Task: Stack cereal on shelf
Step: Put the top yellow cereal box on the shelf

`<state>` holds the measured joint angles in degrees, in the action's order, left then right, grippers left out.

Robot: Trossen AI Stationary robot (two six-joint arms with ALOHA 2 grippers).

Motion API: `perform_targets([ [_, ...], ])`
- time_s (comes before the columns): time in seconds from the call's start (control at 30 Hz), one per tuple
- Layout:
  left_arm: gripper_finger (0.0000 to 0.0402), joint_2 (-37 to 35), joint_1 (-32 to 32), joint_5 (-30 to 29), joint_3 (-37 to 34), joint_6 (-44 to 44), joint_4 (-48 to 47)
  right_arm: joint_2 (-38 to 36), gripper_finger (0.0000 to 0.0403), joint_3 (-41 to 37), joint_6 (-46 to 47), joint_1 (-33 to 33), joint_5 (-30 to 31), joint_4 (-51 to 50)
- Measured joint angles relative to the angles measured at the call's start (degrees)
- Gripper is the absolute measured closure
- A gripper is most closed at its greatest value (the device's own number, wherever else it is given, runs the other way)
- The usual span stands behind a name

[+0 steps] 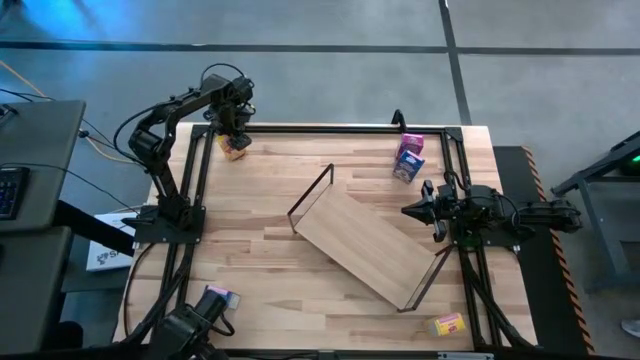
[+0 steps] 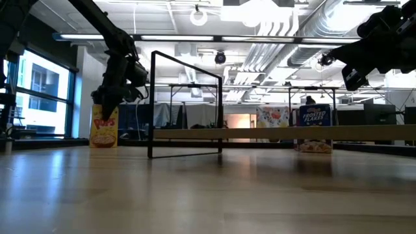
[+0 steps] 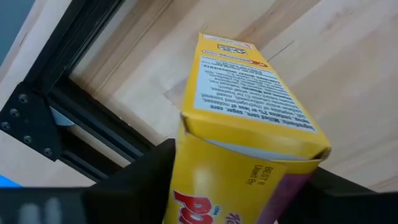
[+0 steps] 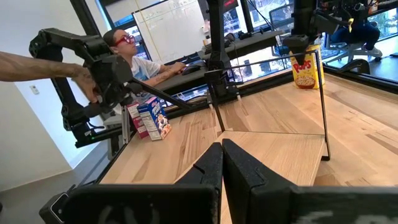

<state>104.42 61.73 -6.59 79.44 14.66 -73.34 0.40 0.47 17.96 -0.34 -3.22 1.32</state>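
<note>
Two black jointed arms, looping black cables; right pincer fingers matte black, wedge-shaped.

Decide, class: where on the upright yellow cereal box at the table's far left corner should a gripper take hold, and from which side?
Grip the yellow cereal box near its top, from above, across its thickness: it stands upright, top exposed. The left gripper already straddles it.

Table, level view: yellow cereal box upright at far left, left gripper down over its top. Shelf board edge-on, black wire frame rising. Blue cereal box behind (partly hidden). Right arm raised at upper right.
</note>
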Motion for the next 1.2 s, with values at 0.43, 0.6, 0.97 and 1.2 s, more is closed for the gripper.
perform_targets([
  [0.43, 0.0263, -2.65, 0.0, 0.15, 1.78, -3.03, -1.45, 0.0, 0.0402, -0.01, 0.0, 0.0, 0.01, 0.0],
  [0.6, 0.0263, -6.27, -1.15, 4.7, 10.93, -5.37, -4.49, 0.0, 0.0402, -0.02, 0.02, 0.0, 0.0, 0.0],
  [0.97, 0.0263, -12.97, -22.45, 12.04, 35.47, -9.9, -5.36, 0.0, 0.0402, 0.0, 0.0, 0.0, 0.0, 0.0],
  [1.2, 0.0264, -12.39, -45.22, 10.49, 40.98, -10.98, -0.83, 0.0, 0.0402, -0.02, 0.0, 0.0, 0.0, 0.0],
])
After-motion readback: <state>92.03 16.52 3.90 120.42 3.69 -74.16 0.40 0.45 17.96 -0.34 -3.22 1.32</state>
